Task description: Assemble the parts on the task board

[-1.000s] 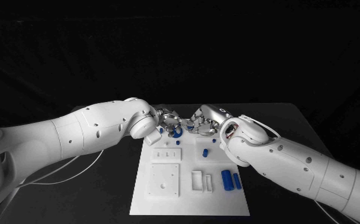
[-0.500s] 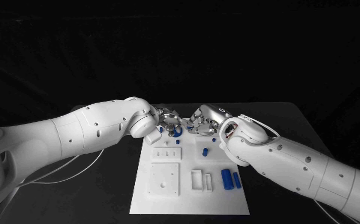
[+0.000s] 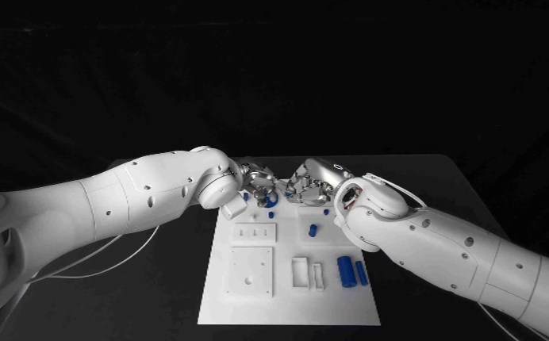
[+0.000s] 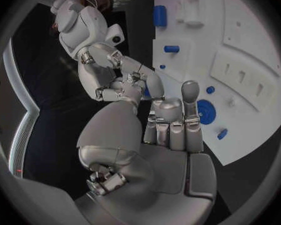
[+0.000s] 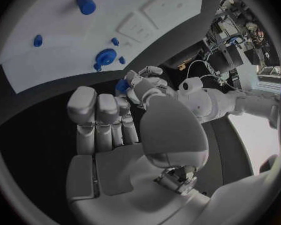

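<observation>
My left hand [image 3: 256, 181] and my right hand [image 3: 307, 185] meet fingertip to fingertip at the centre of the head view, above the far end of the flat white task board [image 3: 263, 301]. Between them sits a small blue plastic part [image 5: 122, 86]; both hands touch it, and I cannot tell which one actually grips it or whether either is closed on it.

Just below the hands a round blue gear-like piece [image 4: 205, 111] sits on the board with small blue pegs [image 4: 210, 90] near it. Lower right in the head view, two blue cylinders [image 3: 352, 272] lie loose, and a short blue peg [image 3: 312, 231] lies mid-board. I judge most of the assembly still to do.

The board's lower half lies open; my forearms crowd its upper corners.
</observation>
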`<action>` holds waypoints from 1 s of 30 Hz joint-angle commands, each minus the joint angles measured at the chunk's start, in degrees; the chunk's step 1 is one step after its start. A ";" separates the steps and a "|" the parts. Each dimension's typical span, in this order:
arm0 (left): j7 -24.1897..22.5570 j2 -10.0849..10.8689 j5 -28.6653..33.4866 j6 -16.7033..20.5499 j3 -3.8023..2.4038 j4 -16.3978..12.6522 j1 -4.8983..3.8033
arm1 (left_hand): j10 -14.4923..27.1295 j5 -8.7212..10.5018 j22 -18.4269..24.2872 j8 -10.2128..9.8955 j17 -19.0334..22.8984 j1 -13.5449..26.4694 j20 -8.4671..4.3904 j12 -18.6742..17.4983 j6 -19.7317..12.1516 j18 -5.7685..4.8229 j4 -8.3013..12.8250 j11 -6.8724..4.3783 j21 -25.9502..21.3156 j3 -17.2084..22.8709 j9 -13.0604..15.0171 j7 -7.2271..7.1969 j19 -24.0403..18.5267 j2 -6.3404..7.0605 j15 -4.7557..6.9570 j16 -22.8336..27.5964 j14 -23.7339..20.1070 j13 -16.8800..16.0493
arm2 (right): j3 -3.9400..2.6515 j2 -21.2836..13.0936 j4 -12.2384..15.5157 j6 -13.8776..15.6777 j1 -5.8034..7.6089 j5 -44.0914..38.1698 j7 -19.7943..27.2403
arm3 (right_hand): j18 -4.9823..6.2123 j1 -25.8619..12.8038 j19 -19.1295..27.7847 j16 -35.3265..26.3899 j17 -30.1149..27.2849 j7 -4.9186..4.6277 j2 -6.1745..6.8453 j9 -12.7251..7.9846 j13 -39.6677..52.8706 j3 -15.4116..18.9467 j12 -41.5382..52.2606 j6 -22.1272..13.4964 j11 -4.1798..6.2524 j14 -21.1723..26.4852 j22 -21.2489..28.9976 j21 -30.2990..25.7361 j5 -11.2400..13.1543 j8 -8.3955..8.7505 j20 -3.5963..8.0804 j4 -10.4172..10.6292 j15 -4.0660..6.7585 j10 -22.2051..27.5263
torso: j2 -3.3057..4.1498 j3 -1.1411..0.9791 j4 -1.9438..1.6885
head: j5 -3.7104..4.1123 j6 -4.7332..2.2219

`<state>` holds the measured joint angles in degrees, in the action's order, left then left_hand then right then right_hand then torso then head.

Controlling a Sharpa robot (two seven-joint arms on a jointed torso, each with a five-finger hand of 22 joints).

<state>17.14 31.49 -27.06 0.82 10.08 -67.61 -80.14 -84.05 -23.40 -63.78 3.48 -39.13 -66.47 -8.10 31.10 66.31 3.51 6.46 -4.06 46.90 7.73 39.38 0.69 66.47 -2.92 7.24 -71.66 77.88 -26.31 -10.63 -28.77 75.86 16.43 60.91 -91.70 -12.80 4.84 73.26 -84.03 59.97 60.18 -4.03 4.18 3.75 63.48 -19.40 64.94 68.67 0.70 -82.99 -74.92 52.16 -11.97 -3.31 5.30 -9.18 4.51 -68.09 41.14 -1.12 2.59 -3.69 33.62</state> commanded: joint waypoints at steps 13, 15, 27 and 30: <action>-1.87 0.10 1.83 1.45 0.04 -0.11 0.13 | -2.11 -6.90 -1.31 0.36 -2.97 2.20 -0.42 -1.03 2.45 -0.78 4.08 -0.37 -0.81 5.88 6.39 -0.80 1.17 -1.03 0.25 -1.34 0.81 0.45 | -0.08 -0.27 -0.46 1.25 0.08 0.38 0.96 | -0.15 -1.79 -1.19 -1.60 -1.25 -1.24 2.02 -0.09 -2.48 4.51 -2.59 -4.95 -0.53 0.26 -6.11 -2.20 -1.47 -0.29 -0.02 3.30 -0.34 1.88 | -0.06 -0.01 0.03 | -0.09 -0.09; -1.95 0.22 1.85 1.95 0.04 -0.13 0.13 | -2.33 -8.19 -1.44 0.42 -3.84 2.75 -0.49 -0.77 3.25 -0.82 4.39 -0.50 -0.87 6.27 6.98 -1.00 1.35 -0.76 0.33 -1.68 1.26 0.41 | -0.08 -0.72 -0.27 1.86 0.00 0.62 1.23 | 0.06 -0.94 -1.15 -2.45 -1.98 -1.67 2.33 -0.09 -3.39 8.10 -3.23 -6.29 -0.83 0.34 -5.93 -3.25 -1.47 -0.35 -0.29 5.30 -0.58 2.44 | -0.07 -0.02 -0.03 | -0.14 -0.14; -1.30 1.87 -0.11 4.13 0.12 -1.09 0.18 | -2.63 -11.08 -2.36 0.22 -8.26 4.22 -0.47 1.35 6.20 -0.78 5.93 -0.67 -1.35 7.59 6.98 -1.63 2.53 0.55 0.39 -2.14 3.09 -0.18 | -0.56 -7.24 4.03 6.79 -1.57 2.55 2.81 | 0.67 2.05 -1.20 -5.59 -4.37 -2.33 3.39 -0.17 -6.74 14.60 -4.92 -9.19 -1.38 0.92 -4.99 -9.90 -3.36 -0.25 -0.77 9.11 -0.97 4.51 | -0.10 -0.03 0.07 | -0.79 -0.04; -0.90 2.46 -1.46 4.65 0.20 -1.63 0.20 | -2.69 -11.20 -2.85 0.23 -9.59 4.27 -0.41 2.06 6.87 -0.72 6.13 -0.73 -1.36 7.53 6.49 -1.77 2.91 0.70 0.39 -2.21 3.55 -0.11 | -1.23 -9.16 5.07 7.19 -1.96 3.03 2.93 | 0.66 2.26 -1.24 -5.58 -4.33 -2.34 3.48 -0.16 -6.94 14.52 -5.02 -9.16 -1.37 0.88 -5.01 -10.03 -3.89 -0.26 -0.75 8.99 -0.96 4.59 | -0.14 -0.02 0.22 | -1.02 -0.05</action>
<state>16.22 33.89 -26.74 3.88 10.29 -68.87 -79.95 -84.06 -34.43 -66.62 3.58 -48.70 -62.32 -8.47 33.11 68.24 3.08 7.37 -4.49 45.78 10.39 45.91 2.52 69.15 -2.48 7.55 -73.62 81.11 -26.47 -11.77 -37.54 80.48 21.42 59.05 -89.65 -11.08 4.84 75.00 -84.03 54.58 55.88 -6.26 7.72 3.65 56.56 -5.07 60.23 59.91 -0.62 -82.17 -74.91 42.35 -15.74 -3.54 4.89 0.08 3.68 -63.87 41.04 -1.13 2.66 -4.54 33.56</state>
